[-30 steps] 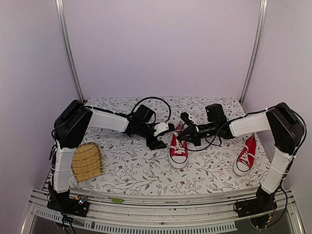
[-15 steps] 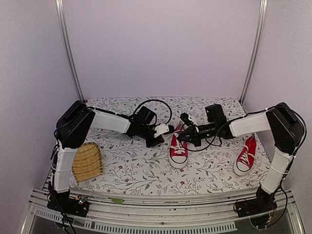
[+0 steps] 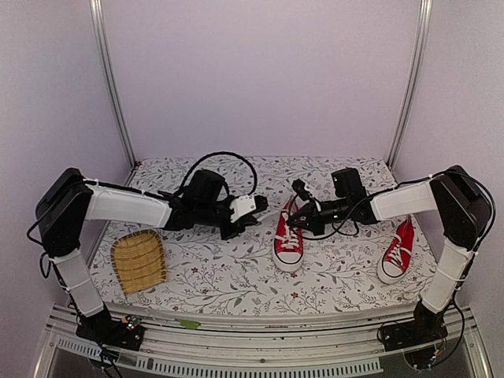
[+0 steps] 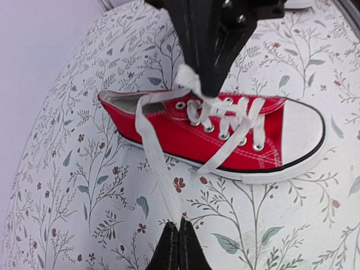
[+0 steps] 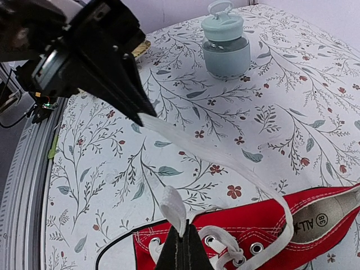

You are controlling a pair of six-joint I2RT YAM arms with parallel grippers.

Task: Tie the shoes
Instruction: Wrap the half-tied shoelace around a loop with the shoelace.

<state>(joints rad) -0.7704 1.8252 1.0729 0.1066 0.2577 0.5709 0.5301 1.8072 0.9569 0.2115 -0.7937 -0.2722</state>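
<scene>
Noted left gripper withdrawn leftward from a second ago, pinching lace, now stretched taut off middle shoe at table centre. Noted right gripper clamped on other lace above eyelets. Second shoe far right. Reads as cinching; no bow yet.

Two red sneakers, one woven mat, one mint jar (lidded), two arms
</scene>
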